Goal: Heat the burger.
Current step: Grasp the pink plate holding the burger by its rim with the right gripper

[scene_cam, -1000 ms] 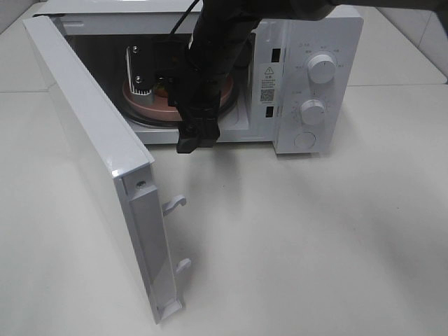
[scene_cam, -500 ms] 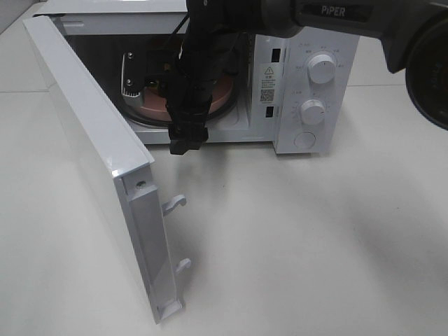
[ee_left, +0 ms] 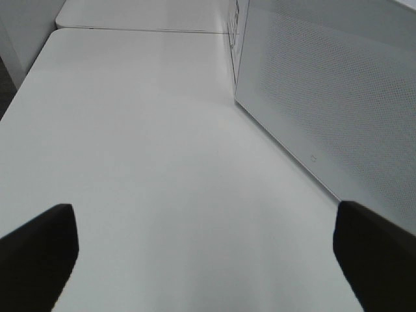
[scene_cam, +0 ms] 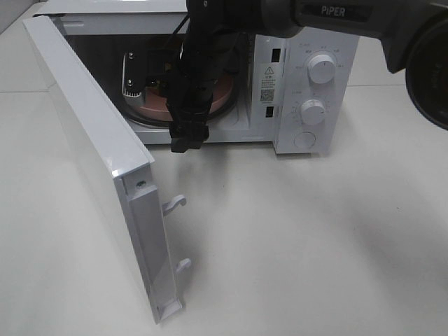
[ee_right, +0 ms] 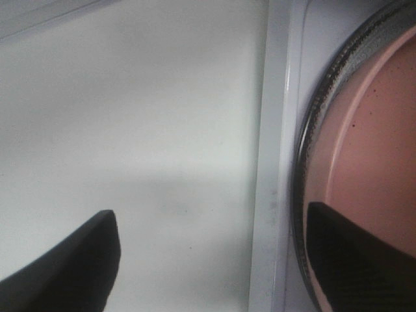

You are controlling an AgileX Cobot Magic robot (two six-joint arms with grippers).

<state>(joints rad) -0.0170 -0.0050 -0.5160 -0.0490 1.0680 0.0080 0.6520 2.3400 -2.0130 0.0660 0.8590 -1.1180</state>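
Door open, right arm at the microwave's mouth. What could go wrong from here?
The right gripper hangs open across the microwave's sill, one finger over the plate: pulling out low could catch its rim.
The door stands wide open; swinging it shut with the right arm in the opening would strike it.
The arm hides the burger, so its seating is unchecked.

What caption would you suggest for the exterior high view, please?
Open microwave with a pink plate inside, the right arm hanging across its opening, door swung wide.
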